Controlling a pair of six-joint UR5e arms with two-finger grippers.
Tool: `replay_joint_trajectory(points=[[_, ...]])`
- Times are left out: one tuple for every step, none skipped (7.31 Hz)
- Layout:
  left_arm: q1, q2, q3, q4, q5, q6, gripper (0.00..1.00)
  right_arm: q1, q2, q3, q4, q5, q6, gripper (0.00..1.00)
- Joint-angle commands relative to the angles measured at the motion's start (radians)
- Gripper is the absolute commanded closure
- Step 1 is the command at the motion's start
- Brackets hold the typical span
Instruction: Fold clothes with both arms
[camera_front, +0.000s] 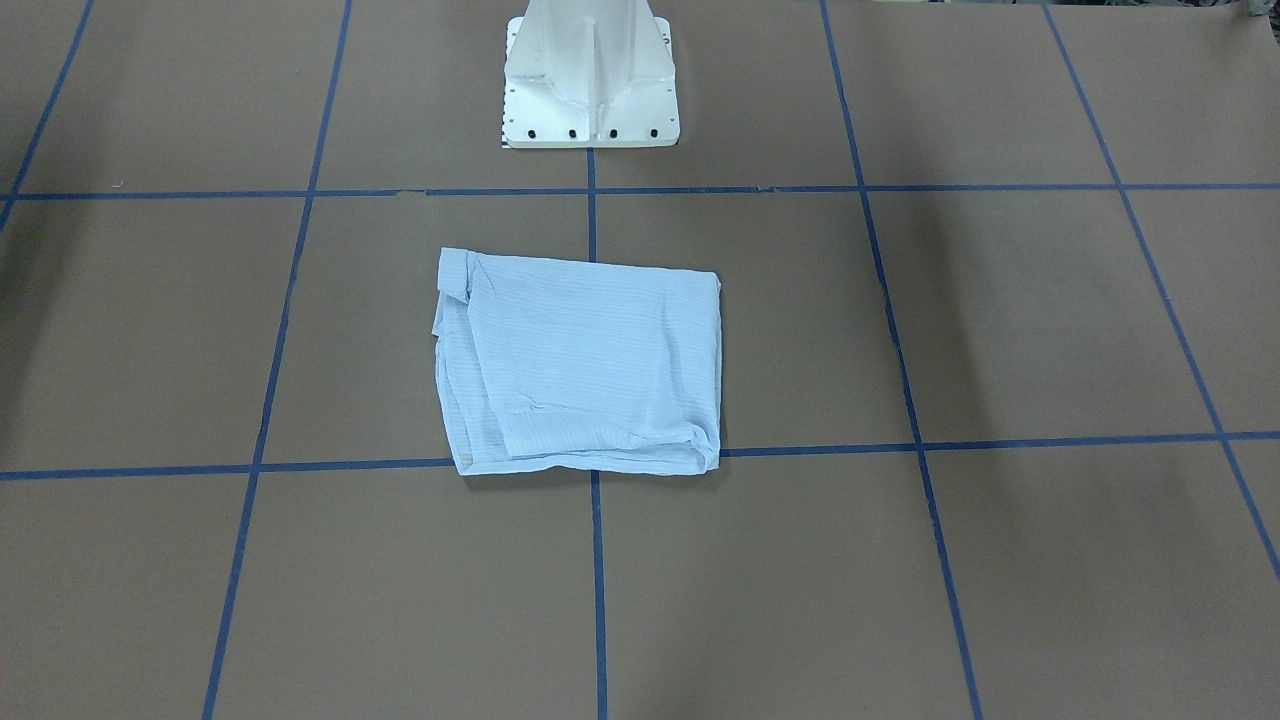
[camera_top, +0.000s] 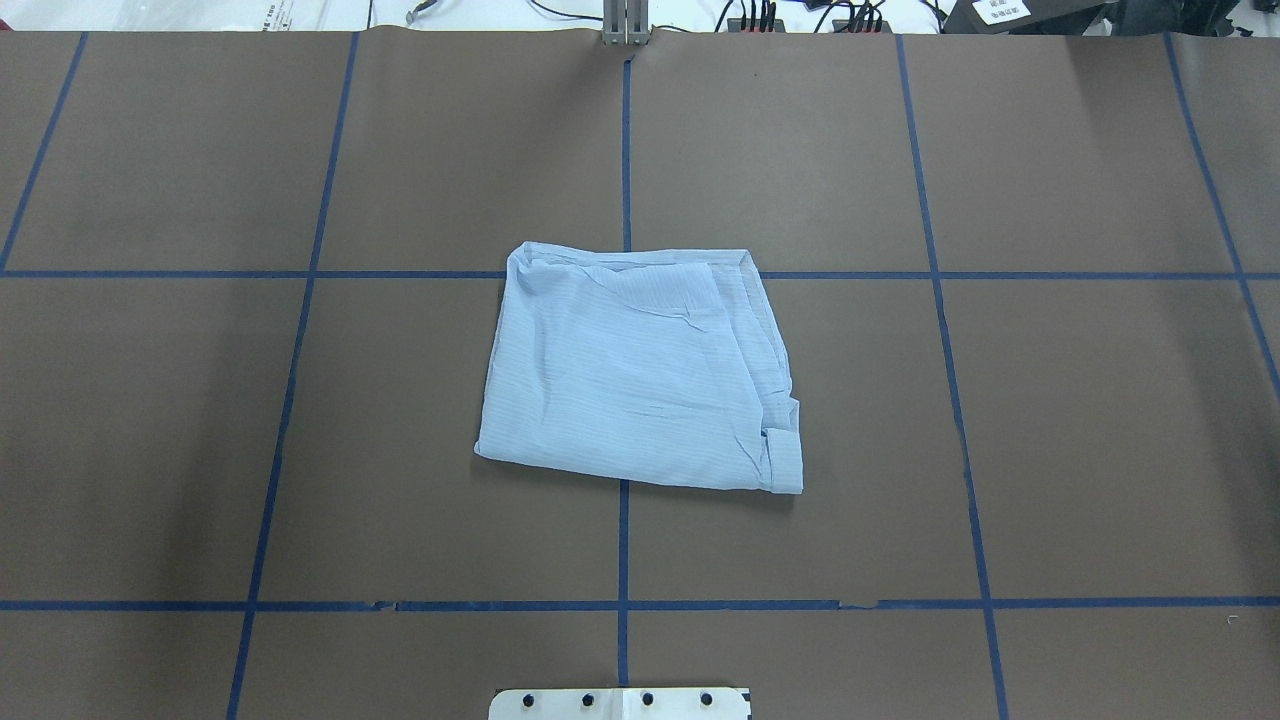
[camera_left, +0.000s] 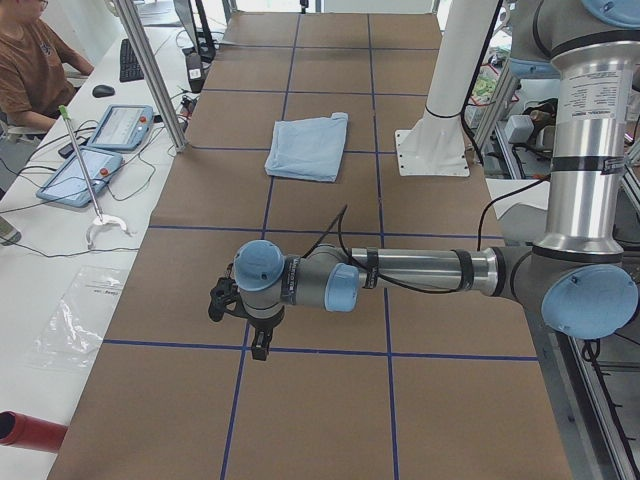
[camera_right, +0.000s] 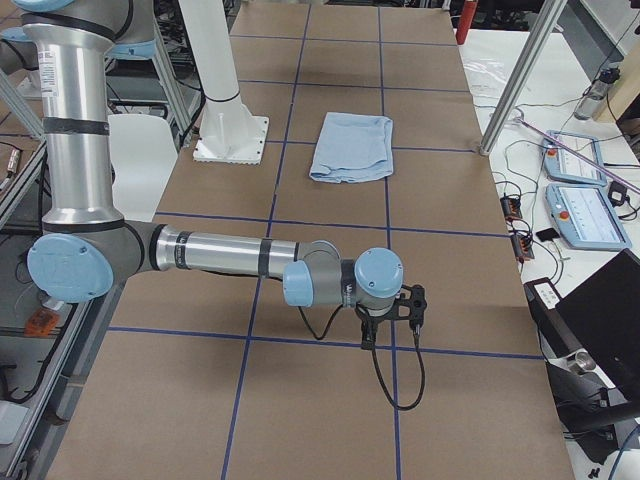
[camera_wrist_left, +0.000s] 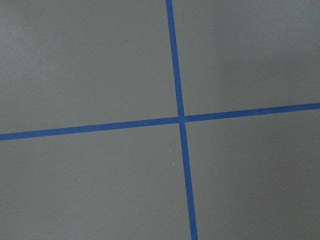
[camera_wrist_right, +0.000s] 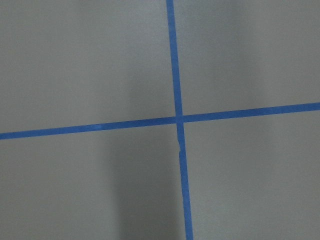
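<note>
Left gripper, right gripper: fingers too small, spread unreadable. Pedestal cut by top edge.

Folded shirt on brown, blue-taped table

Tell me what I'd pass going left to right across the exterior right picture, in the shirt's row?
White pedestal → folded blue shirt → tablets. The right arm spans most of the picture, so I left it out.

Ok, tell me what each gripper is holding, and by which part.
Nothing: the folded light blue striped shirt lies alone on the brown table, far from the left gripper and right gripper.
</note>
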Motion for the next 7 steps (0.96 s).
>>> replay_joint_trajectory(points=[[0.000,0.001,-0.011,0.001,0.002,-0.006,0.00,0.011,-0.033,0.015,0.037,-0.058,0.002,0.00],[-0.002,0.001,-0.011,0.001,0.000,-0.007,0.00,0.010,-0.032,0.017,0.036,-0.068,0.002,0.00],[-0.002,0.001,-0.012,0.003,-0.002,-0.007,0.00,0.011,-0.032,0.017,0.036,-0.068,0.003,0.00],[-0.002,0.009,-0.023,0.006,-0.005,-0.005,0.00,0.010,-0.032,0.017,0.036,-0.066,0.003,0.00],[-0.003,0.018,-0.049,0.013,-0.005,-0.005,0.00,0.010,-0.032,0.015,0.034,-0.065,0.003,0.00],[-0.005,0.018,-0.063,0.038,-0.005,-0.005,0.00,0.010,-0.032,0.015,0.034,-0.065,0.006,0.00],[-0.003,0.018,-0.064,0.043,-0.005,-0.005,0.00,0.010,-0.032,0.015,0.033,-0.065,0.006,0.00]])
